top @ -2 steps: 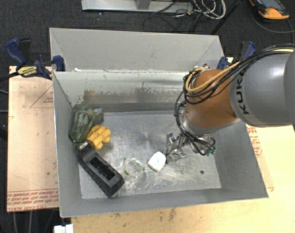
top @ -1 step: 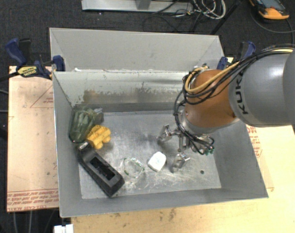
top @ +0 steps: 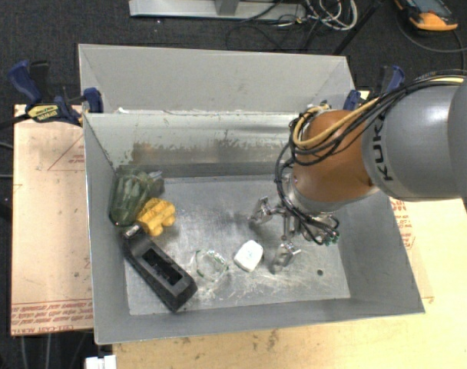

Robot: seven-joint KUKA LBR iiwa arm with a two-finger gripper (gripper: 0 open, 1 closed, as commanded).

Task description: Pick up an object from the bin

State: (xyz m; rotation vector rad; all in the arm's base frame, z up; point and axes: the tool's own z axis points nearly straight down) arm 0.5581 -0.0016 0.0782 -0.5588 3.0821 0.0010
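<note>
Grey metal bin (top: 218,152). Small white rounded plastic block (top: 249,255): loose on its floor. My fingers (top: 283,254): spread open, empty, just right of the block. Clear crumpled plastic piece (top: 212,264): just left of it.

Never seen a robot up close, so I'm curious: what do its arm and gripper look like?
The arm is a thick, rounded silver-grey tube with black lettering starting "KU". Its wrist wears a glossy orange cover, with black and yellow cables looped over it. Below sits a small metal gripper with three thin fingers.

Block (top: 249,255) in bin (top: 218,114), left of end effector (top: 271,234)
</note>
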